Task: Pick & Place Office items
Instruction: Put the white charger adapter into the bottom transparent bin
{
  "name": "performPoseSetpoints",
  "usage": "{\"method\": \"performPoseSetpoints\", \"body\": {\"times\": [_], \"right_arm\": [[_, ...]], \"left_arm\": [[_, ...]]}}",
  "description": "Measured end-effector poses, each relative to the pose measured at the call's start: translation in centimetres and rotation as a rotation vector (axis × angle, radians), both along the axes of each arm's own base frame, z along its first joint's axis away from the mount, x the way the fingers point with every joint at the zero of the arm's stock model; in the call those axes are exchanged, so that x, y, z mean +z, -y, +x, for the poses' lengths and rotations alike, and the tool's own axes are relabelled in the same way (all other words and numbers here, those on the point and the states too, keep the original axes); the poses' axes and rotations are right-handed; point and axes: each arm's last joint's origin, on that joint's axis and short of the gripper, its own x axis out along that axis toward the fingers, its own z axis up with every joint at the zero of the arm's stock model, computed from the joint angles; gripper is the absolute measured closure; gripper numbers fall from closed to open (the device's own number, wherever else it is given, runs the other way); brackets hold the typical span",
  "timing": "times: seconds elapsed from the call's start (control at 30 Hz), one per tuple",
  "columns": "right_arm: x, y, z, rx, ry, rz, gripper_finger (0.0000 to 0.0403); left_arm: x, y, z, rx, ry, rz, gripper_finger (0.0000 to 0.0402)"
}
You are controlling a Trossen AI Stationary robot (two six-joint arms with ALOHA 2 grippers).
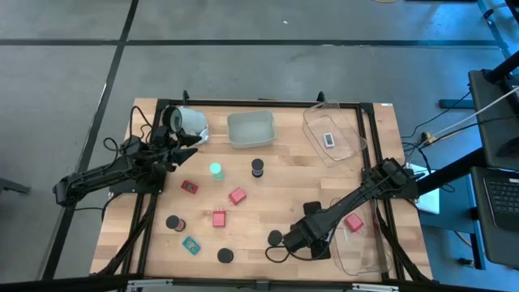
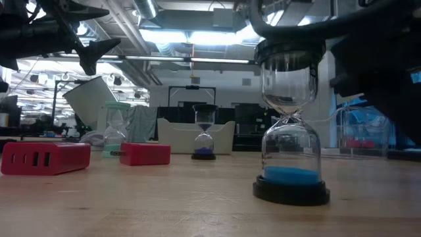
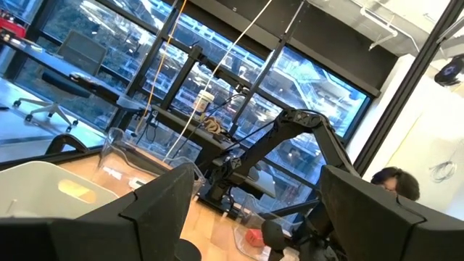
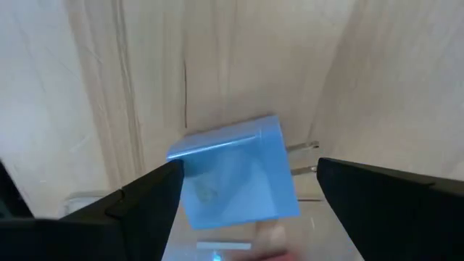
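Right gripper (image 4: 246, 181), lower centre, open astride blue charger (image 4: 235, 174); centre your fingers (image 4: 127, 206) before closing; left gripper (image 1: 188, 139) open, upper left.

Office items (image 1: 237, 195) lie scattered across the table.

pale wood-grain tabletop (image 1: 268, 212) carries red blocks (image 1: 237, 195), a green-glowing round piece (image 1: 216, 170), black caps (image 1: 225, 255) and a teal rectangle (image 1: 191, 245). a light blue plug (image 4: 235, 172) shows between the dark right claw (image 4: 246, 190).
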Motion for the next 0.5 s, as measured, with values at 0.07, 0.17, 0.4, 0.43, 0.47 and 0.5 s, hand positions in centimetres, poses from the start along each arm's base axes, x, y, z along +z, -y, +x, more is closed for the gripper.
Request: {"method": "performPoseSetpoints", "body": {"times": [0.07,0.17,0.4,0.43,0.47,0.5], "right_arm": [[0.2,0.0,0.3,0.013,0.049,-0.045,0.008],[0.6,0.3,1.1,0.028,0.153,-0.143,0.008],[4.5,0.6,4.0,-0.06,0.329,-0.166,0.008],[5.2,0.6,4.1,-0.085,0.33,-0.159,0.008],[6.0,0.6,4.2,-0.11,0.318,-0.152,0.008],[6.6,0.6,4.1,-0.147,0.297,-0.141,0.008]], "left_arm": [[0.0,0.0,0.0,0.004,-0.002,0.013,0.0105],[0.0,0.0,0.0,0.006,-0.003,0.019,0.0105],[0.0,0.0,0.0,0.0,0.0,0.001,0.0105],[0.0,0.0,0.0,0.0,0.0,0.0,0.0105],[0.0,0.0,0.0,0.0,0.0,0.0,0.0105],[0.0,0.0,0.0,-0.001,0.0,-0.002,0.0105]]}}
